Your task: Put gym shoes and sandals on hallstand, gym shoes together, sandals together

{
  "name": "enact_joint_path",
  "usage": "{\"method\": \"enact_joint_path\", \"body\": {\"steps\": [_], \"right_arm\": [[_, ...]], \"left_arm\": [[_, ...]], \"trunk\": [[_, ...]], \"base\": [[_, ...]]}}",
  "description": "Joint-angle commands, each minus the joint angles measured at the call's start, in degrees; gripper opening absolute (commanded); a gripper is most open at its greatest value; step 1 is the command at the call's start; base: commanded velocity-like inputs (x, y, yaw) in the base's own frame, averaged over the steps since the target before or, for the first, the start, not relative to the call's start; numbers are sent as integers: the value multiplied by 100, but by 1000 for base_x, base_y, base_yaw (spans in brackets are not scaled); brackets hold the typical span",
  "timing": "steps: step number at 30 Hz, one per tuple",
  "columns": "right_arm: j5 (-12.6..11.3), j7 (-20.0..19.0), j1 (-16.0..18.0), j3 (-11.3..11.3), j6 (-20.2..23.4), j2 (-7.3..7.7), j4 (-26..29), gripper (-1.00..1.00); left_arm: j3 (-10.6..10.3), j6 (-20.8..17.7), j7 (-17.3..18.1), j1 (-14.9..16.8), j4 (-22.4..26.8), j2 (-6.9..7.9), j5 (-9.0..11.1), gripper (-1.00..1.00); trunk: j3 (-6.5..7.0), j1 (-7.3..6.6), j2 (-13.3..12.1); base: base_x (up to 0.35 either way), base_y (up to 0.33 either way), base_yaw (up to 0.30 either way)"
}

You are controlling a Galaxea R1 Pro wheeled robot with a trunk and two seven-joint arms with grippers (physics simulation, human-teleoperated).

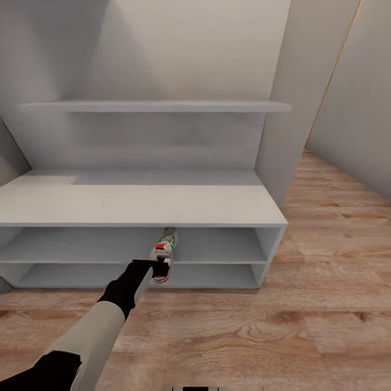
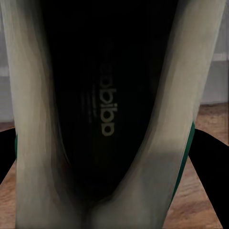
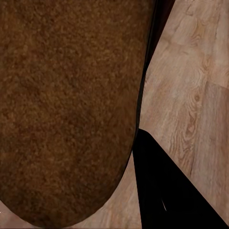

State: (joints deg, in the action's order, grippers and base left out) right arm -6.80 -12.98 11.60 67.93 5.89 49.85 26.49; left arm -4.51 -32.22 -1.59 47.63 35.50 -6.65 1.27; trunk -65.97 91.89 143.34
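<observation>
The left gripper (image 1: 158, 266) is clamped on a gym shoe (image 1: 164, 251), holding it by the heel end with the toe pointing into the hallstand (image 1: 136, 203), at the front edge of the upper of the two open shelf levels and roughly at the middle of its width. The shoe is white with green striping and a red-orange patch near the sole, and it is seen narrow, upright rather than on its side. From the left wrist camera I look straight down into that gym shoe (image 2: 102, 105): a dark insole with pale lettering, white padded walls on both sides and a thin green edge, with a black finger (image 2: 214, 162) showing at the rim. The left arm runs out from the lower left corner, pale sleeve and black wrist. On the right wrist camera a brown sandal (image 3: 67, 109) lies very close to the lens over the corridor floor (image 3: 191, 86), beside a black finger (image 3: 164, 191); whether the right gripper is pinching it I cannot tell. The floor (image 1: 304, 304) is light wood plank with clear grain.
</observation>
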Motion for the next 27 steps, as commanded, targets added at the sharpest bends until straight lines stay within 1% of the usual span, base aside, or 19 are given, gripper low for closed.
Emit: {"method": "enact_joint_path", "body": {"steps": [1,9,18,27], "right_arm": [[-76,-38,9,36,52,-2,6,-100],[-76,-36,9,36,52,-2,6,-100],[-76,-35,9,36,52,-8,3,-100],[-76,-38,9,36,52,-10,-1,-100]], "left_arm": [[-14,-30,-16,2,9,3,14,-100],[-20,-30,-25,-3,9,14,14,-100],[-19,-22,-25,-8,9,15,14,-100],[0,-22,-25,-16,9,22,14,-100]], "trunk": [[-5,1,2],[-5,1,2],[-5,1,2],[-5,1,2]], "base": [[254,-165,0],[282,-120,0],[82,-14,0],[231,0,0]]}}
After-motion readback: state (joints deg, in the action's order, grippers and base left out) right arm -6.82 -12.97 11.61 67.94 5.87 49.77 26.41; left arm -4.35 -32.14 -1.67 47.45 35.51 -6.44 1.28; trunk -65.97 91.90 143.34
